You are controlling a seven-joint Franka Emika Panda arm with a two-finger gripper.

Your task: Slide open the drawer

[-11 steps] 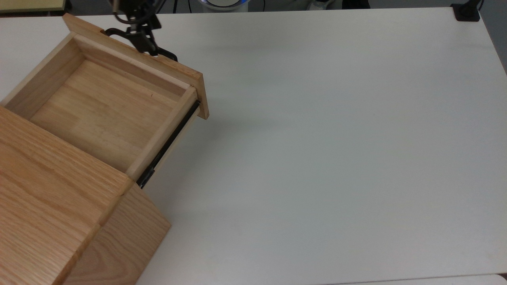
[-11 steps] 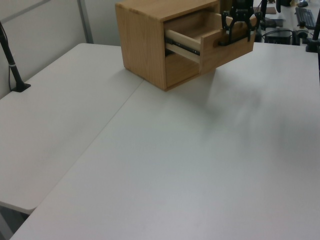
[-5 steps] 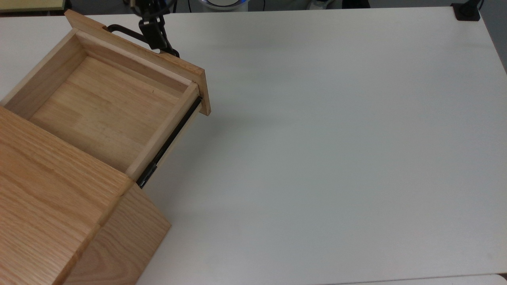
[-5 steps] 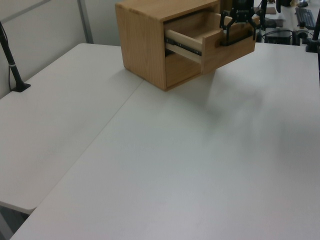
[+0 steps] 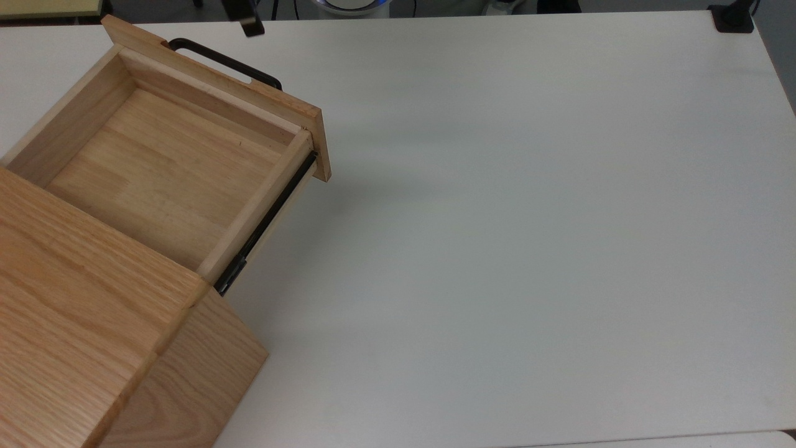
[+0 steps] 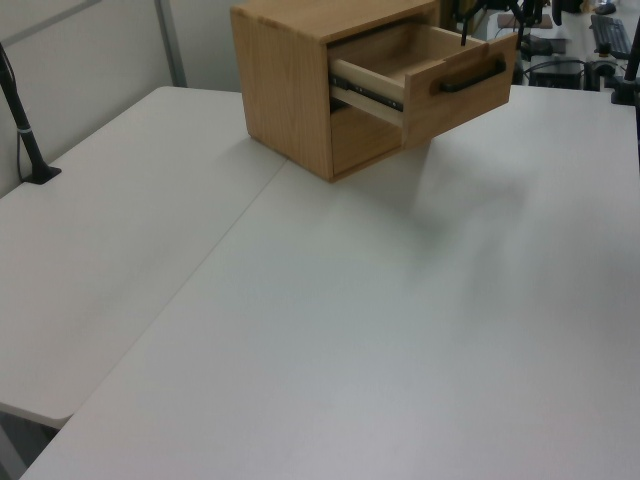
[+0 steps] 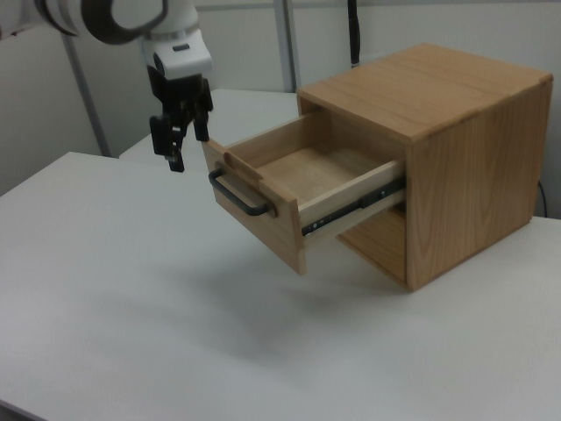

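Since a second ago the gripper (image 5: 249, 25) has let go of the black handle (image 5: 224, 61) and risen off it, so that in the top view just one dark fingertip pokes in at the top edge, above and clear of the bar; the drawer (image 5: 155, 162) stands pulled far out of the oak cabinet (image 5: 81, 323) at the top view's left, its black side rail (image 5: 273, 211) bared, on the white table (image 5: 528, 236). From the left view the drawer (image 6: 420, 75) juts toward the left view's right, its handle (image 6: 470, 77) free. Seen in the right view, the arm (image 7: 123, 16) reaches in from the upper left and its gripper (image 7: 180, 140) hangs pointing down, fingers wide open and holding nothing, just beside the drawer's (image 7: 298, 189) front panel and above its handle (image 7: 238, 197); the cabinet (image 7: 456, 149) sits to the right view's right.
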